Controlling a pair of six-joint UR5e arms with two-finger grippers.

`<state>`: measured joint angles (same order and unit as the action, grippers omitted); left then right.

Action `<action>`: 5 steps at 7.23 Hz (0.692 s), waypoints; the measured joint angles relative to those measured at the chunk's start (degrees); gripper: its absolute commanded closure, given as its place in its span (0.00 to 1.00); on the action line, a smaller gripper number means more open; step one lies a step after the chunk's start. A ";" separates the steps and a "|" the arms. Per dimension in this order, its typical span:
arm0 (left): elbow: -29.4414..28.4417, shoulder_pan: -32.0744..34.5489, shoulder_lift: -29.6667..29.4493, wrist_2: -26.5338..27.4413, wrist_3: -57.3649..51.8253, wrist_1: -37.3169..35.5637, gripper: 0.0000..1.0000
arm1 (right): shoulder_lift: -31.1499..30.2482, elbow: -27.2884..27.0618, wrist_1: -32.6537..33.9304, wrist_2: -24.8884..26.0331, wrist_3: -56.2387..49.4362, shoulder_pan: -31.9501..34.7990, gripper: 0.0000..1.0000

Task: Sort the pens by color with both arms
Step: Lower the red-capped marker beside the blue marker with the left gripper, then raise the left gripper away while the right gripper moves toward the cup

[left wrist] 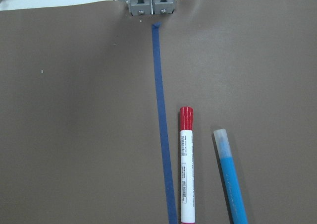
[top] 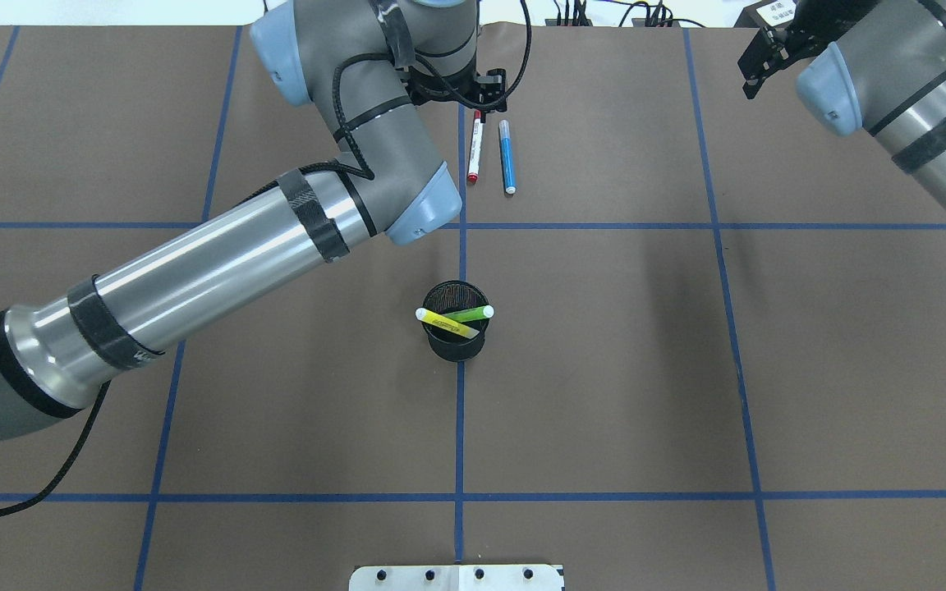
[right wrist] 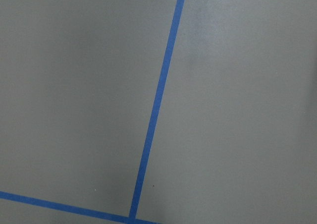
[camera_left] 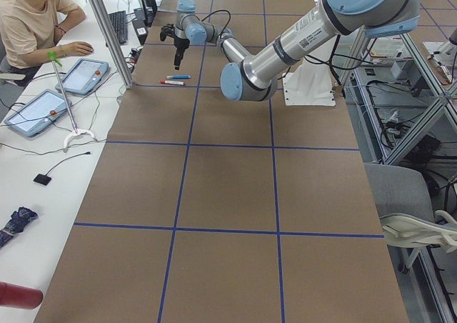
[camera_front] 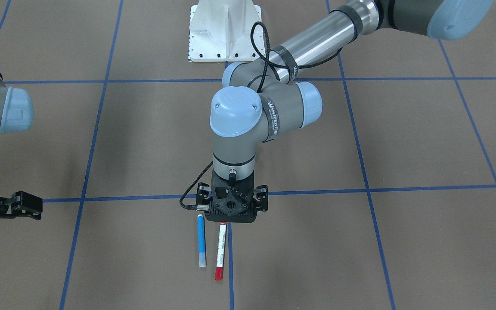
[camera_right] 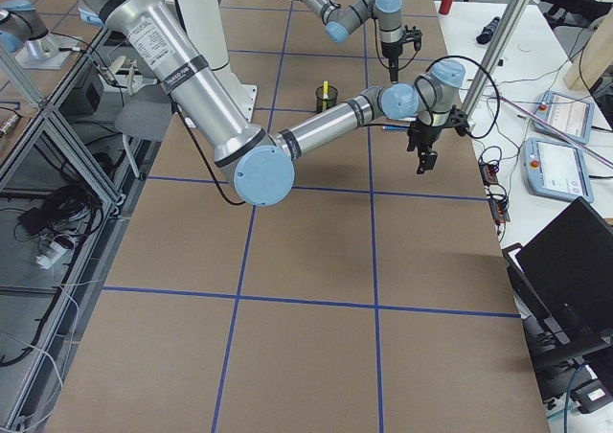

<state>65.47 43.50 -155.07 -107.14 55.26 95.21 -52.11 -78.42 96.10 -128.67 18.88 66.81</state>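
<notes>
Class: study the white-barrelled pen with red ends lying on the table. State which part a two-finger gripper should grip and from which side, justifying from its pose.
Probably the middle of the white barrel of the red-ended pen, from straight above, jaws closing across its width. It lies flat, a slim straight cylinder, with a gap to the blue pen alongside for one jaw.

A robotics lab: a robot arm point(camera_left: 293, 43) works over a table point(camera_left: 228, 194) gridded with blue tape point(camera_left: 273, 158); control tablets point(camera_left: 33, 113) and a seated person point(camera_left: 28, 23) are at upper left.
</notes>
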 measured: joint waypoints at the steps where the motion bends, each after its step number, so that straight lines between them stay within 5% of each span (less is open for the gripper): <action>1: 6.19 0.86 1.97 -1.21 -2.50 -6.38 0.01 | 0.42 -0.24 0.17 -0.40 0.96 0.01 0.00; 5: 27.57 6.57 15.27 -8.38 -14.82 -20.62 0.01 | 1.17 -6.42 2.98 -1.76 11.08 -1.46 0.00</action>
<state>93.04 50.07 -139.79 -115.52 40.44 74.59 -50.94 -84.85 99.08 -130.43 29.96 65.36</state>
